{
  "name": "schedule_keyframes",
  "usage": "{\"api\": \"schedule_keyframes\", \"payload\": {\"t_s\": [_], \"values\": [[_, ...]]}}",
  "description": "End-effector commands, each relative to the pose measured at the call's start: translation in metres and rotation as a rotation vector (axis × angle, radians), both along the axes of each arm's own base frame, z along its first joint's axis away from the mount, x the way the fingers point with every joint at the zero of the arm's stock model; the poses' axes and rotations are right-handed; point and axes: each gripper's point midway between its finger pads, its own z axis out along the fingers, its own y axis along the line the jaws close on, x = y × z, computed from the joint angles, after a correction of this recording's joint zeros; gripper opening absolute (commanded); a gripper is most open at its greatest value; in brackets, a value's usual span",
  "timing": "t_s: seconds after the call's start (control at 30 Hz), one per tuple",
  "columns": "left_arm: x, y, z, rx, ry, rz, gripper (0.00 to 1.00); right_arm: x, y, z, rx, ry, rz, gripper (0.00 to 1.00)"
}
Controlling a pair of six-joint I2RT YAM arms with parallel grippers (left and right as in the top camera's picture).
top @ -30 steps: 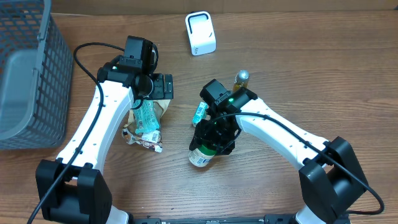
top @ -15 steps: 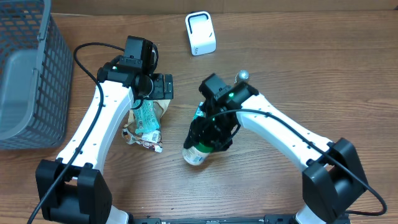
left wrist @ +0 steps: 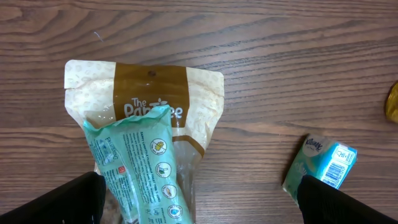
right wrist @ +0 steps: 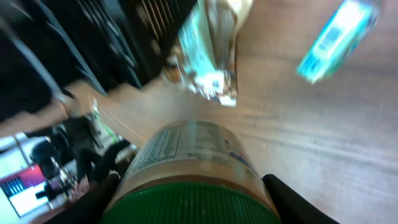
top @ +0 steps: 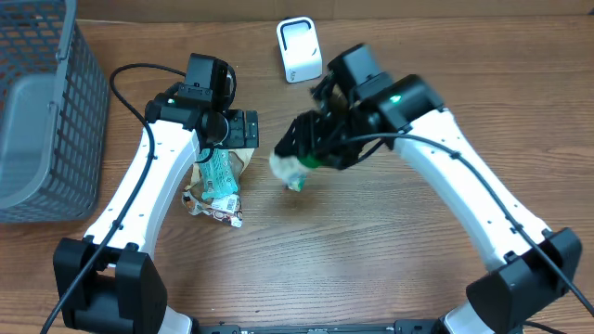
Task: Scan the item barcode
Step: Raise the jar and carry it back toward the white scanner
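Right claw (top: 320, 150) clamped on a green-lidded jar (right wrist: 189, 158), jar held above the table (top: 371, 269) near the white scanner (top: 300, 48), left claw (left wrist: 199, 208) spread wide over a teal packet (left wrist: 140, 168) lying on a brown pouch (left wrist: 149, 93), tissue pack (left wrist: 320, 163) apart.

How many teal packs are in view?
2. A long teal packet lies atop the brown-and-cream pouch; a small tissue pack lies apart from them. More may be hidden.
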Motion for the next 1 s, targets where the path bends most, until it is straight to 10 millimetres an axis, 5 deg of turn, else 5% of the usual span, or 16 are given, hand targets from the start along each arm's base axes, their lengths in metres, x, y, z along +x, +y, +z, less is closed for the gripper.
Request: {"api": "schedule_keyframes", "payload": {"t_s": [0.0,0.2,0.37,0.63,0.97], "values": [[0.004,-0.004,0.007,-0.003,-0.021,-0.022,1.0,0.027,-0.011,0.042,0.095,-0.13,-0.043,0.04],[0.004,-0.004,0.007,-0.003,-0.02,-0.022,1.0,0.073,-0.009,0.091,0.299,-0.352,-0.04,0.06],[0.004,-0.004,0.007,-0.003,-0.021,-0.022,1.0,0.117,-0.026,0.124,0.339,-0.579,-0.104,0.06],[0.004,-0.004,0.007,-0.003,-0.02,-0.022,1.0,0.165,-0.069,0.12,0.141,-0.72,-0.338,0.04],[0.004,-0.004,0.007,-0.003,-0.02,-0.022,1.0,0.169,-0.07,0.124,0.143,-0.741,-0.346,0.04]]}}
